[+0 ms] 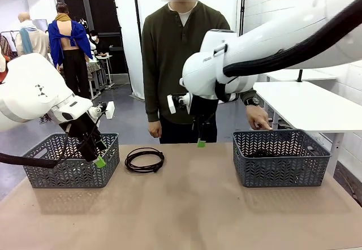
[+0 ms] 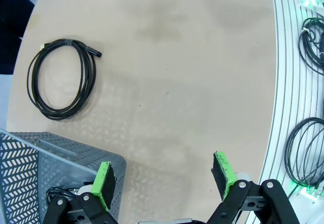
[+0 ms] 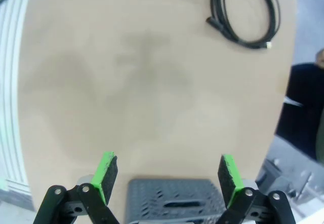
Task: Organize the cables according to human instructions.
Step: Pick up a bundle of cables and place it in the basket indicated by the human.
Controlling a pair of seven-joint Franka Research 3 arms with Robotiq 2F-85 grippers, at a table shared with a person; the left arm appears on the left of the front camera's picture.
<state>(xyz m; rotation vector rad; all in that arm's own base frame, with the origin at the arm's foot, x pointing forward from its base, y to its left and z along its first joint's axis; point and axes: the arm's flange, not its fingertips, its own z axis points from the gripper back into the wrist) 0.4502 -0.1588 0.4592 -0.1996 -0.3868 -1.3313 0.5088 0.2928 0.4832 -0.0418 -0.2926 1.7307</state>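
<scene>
Cable (image 1: 144, 160) lies coiled on the desk (image 1: 186, 210) between two baskets, touching neither. Both grippers, left (image 2: 164, 176) and right (image 3: 168, 176), hang open and empty. Risk: pinching one strand would unravel the coil, or it lands in the wrong basket.

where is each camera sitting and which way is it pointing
Front view: sits between the arms, looks across the table at the person; left claw, right claw and the person's hand on the right basket show.
Left wrist view: looks down past its open claw at the tabletop, the coiled cable and the left basket.
Right wrist view: looks down past its open claw at the table.
Shared: the coiled cable lies in all three.
</scene>
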